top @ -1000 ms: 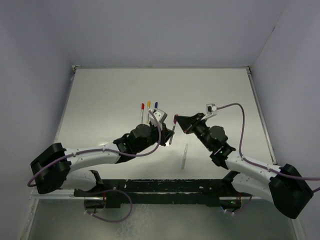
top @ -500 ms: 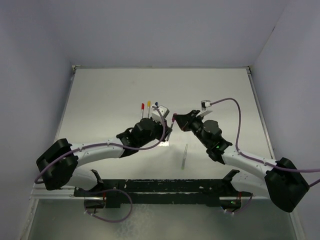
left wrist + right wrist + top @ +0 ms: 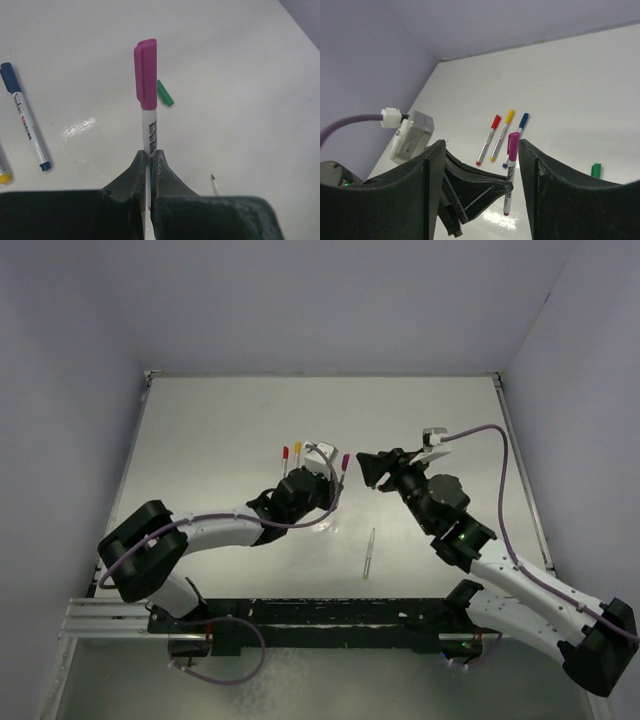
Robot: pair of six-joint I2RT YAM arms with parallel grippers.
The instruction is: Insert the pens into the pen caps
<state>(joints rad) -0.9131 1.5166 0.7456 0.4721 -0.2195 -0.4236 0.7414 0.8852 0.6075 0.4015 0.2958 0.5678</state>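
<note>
Pinching the barrel of a purple-capped pen (image 3: 149, 135), the left gripper (image 3: 149, 160) is clamped tight. The right gripper (image 3: 367, 470) sits just beside it, jaws apart and holding nothing. A green cap (image 3: 165, 93) and an uncapped pen (image 3: 369, 552) lie apart on the table (image 3: 220, 420).

The table (image 3: 200, 430) was a plain white sheet, glossy enough to throw back a small patch of glare (image 3: 77, 127) near its middle. Pale lavender walls closed it in on three sides: a back wall (image 3: 320, 300) along the far edge, a left wall (image 3: 60, 440) and a right wall (image 3: 590, 390). An aluminium rail (image 3: 100, 615) ran along the near edge, with a black bar (image 3: 330, 612) lying along it.
</note>
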